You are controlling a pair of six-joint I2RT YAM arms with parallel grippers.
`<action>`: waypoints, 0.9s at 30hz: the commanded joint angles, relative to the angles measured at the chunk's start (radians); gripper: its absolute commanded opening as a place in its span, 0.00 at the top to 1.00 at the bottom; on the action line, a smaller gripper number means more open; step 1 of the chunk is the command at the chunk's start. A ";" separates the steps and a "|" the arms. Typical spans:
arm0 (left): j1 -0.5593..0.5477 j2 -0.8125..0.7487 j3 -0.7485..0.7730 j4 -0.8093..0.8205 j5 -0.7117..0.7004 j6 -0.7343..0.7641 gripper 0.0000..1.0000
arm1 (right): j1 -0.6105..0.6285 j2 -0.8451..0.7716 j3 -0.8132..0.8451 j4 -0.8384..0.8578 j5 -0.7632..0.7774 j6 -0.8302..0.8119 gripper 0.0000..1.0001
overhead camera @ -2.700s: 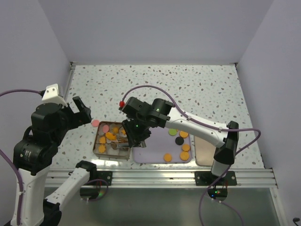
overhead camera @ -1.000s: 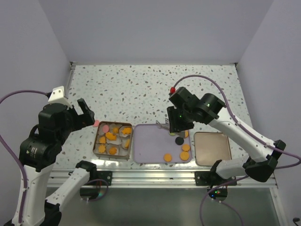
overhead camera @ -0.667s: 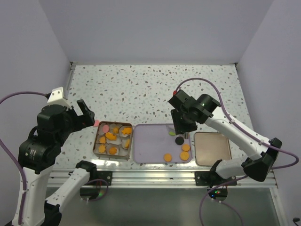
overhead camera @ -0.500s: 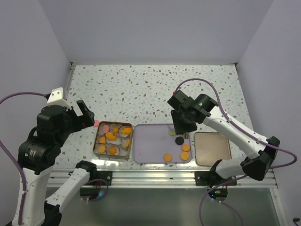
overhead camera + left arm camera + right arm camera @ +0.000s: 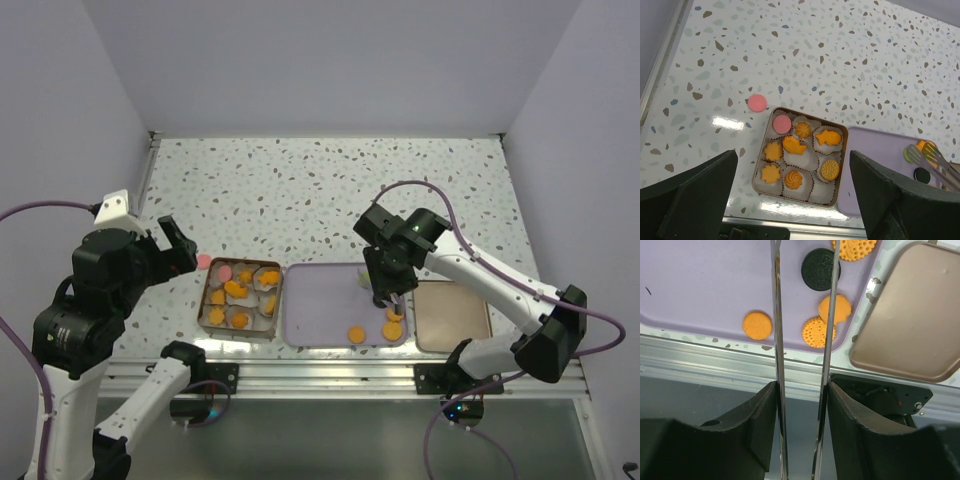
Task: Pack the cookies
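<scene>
right gripper (image 5: 384,293) low over the right part of the lilac tray (image 5: 320,310), long thin metal fingers (image 5: 776,315) parted, nothing clamped. between them, in the right wrist view, a black cookie (image 5: 820,269) flat on the tray, closer to one finger, with that finger's edge across the cookie's rim; contact there impossible to judge. also on the tray: a dotted orange round (image 5: 816,332) between the fingers nearer the tray's front edge, a plain orange disc (image 5: 757,325) just outside the other finger, a notched orange cookie (image 5: 836,308) touching the dotted round, and a second dotted cookie (image 5: 855,247) cut off at the top. green cookie (image 5: 908,154) partly hidden under the finger tips in the left wrist view. brown lid (image 5: 910,315) just right of the tray on the speckled table (image 5: 330,190).

left gripper (image 5: 793,154) high above the table's left side, jaws wide apart and empty. below it the square tin (image 5: 842,165) lined with white paper cups (image 5: 807,161), just left of the tray: a pink disc (image 5: 782,123) in the far-left cup, orange shaped cookies (image 5: 795,145) (fish, flower, swirl, round) in most others, at least one cup bare. loose pink cookie (image 5: 757,102) on the table near the tin's far-left corner, not touching.
</scene>
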 commanded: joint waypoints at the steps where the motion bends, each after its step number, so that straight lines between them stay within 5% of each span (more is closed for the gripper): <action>1: -0.004 0.007 0.030 0.008 -0.012 -0.005 0.00 | -0.004 -0.014 -0.012 0.053 -0.009 0.019 0.54; 27: -0.004 0.030 0.012 0.046 -0.009 0.024 0.00 | -0.002 -0.103 -0.064 0.034 -0.077 0.102 0.54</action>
